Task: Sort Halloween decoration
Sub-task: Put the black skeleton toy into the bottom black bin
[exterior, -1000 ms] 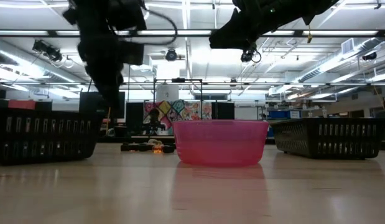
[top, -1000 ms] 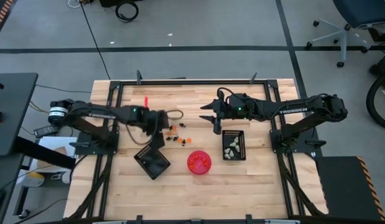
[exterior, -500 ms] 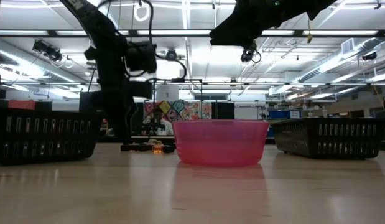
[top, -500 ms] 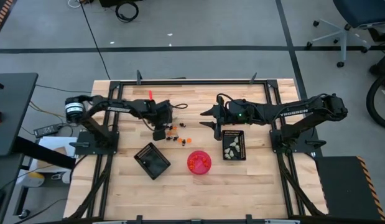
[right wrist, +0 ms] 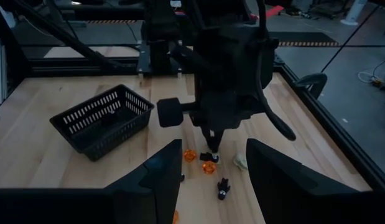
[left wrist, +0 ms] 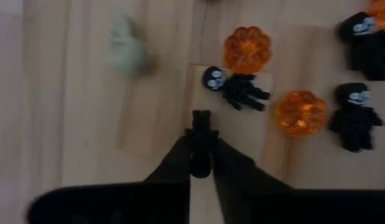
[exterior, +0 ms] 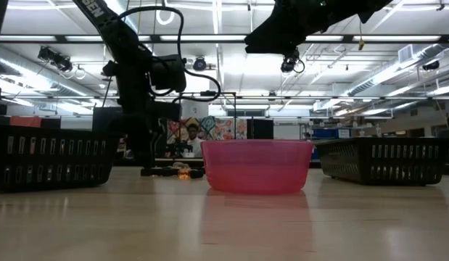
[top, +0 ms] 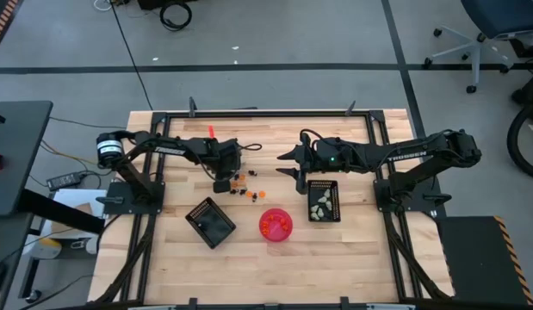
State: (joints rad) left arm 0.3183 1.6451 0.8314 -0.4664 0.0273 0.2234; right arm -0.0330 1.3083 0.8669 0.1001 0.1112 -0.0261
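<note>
The Halloween decoration [top: 246, 187] lies loose on the wooden table as small orange, black and pale pieces. In the left wrist view I see orange pumpkins [left wrist: 247, 50], black skull figures [left wrist: 236, 87] and a pale ghost [left wrist: 127, 53]. My left gripper [top: 224, 183] stands at the pile's left edge, fingers down, shut on one small black piece [left wrist: 201, 127]. My right gripper [top: 299, 175] hovers open just beyond the right tray [top: 334, 185], which holds pale pieces. My left gripper pinches a small black piece [left wrist: 201, 124] between its two fingertips [left wrist: 180, 158]. The fingers come from above and point down at the table. The piece sticks out past the fingertips; whether it still rests on the wood I cannot tell.
A pink-red bowl [top: 275, 224] stands near the table's front middle. A black grid tray [top: 210, 223] sits near-left of the pile. Black frame rails [top: 249, 113] run along the table's far and side edges. Bare wood lies near the front edge.
My left gripper has moved from beside the left tray toward the table's far edge and a little right, to the pile's left edge, and has come down close to the table. The right arm has kept still.
</note>
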